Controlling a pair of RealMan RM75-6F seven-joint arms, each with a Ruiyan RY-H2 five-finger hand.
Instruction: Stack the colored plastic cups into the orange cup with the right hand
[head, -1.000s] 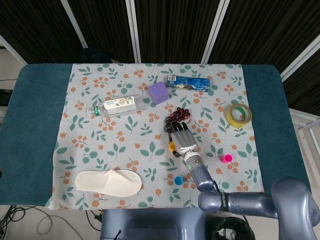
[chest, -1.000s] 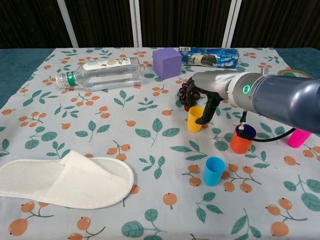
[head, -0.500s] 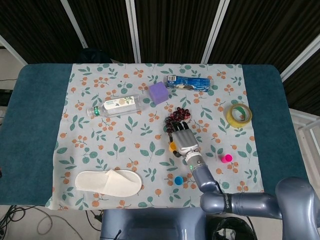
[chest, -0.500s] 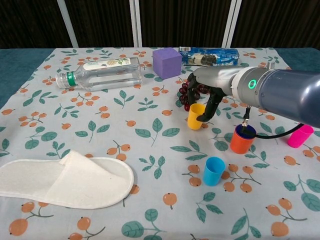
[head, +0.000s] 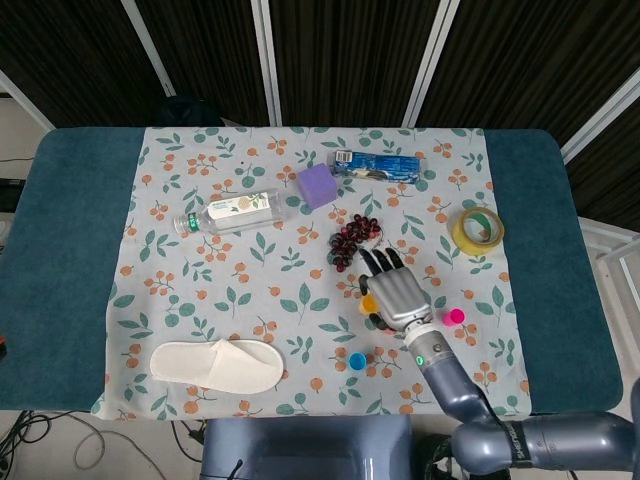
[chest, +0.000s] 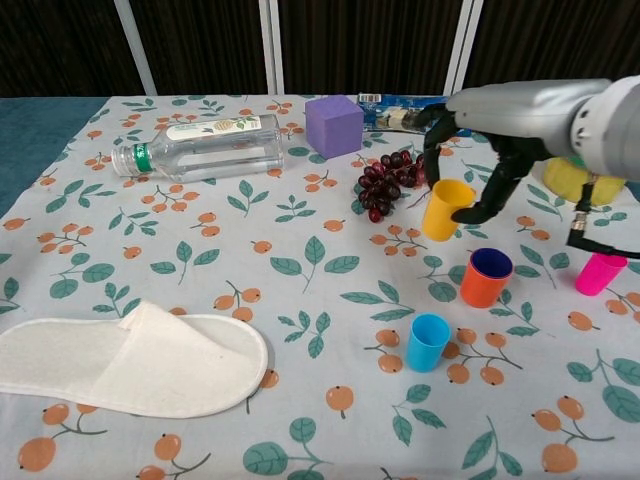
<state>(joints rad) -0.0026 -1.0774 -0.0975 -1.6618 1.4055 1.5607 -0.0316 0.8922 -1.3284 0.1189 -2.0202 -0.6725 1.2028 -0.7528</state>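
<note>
Chest view gives me the clearest read: the yellow cup is off the cloth, tilted a little, pinched at its rim between the thumb and fingers of my right hand. The other fingers stretch out forward, clear of the cup. From the head view the hand covers most of the cup, and only a sliver of yellow shows at its left edge.

The orange cup stands upright on the cloth just below and slightly right of the hand, mouth open, and I can see no other cup in it. So I judge this to be the carry step for the first cup: lifted, not yet over the target. Next I need to bring the yellow cup above the orange mouth, right its tilt so the base points down, then lower it and let the fingers part. The risk I see is the rim catching on the orange lip if the cup goes in tilted.

Two more cups wait. The blue cup stands nearer to me, below and left of the hand; the pink cup stands off to the hand's right.

Just left of the hand lies a bunch of grapes, close enough that I keep the fingers away from it. Beyond that are a purple block, a bottle on its side, and a white slipper well apart at the near left. My left hand shows in neither view.
</note>
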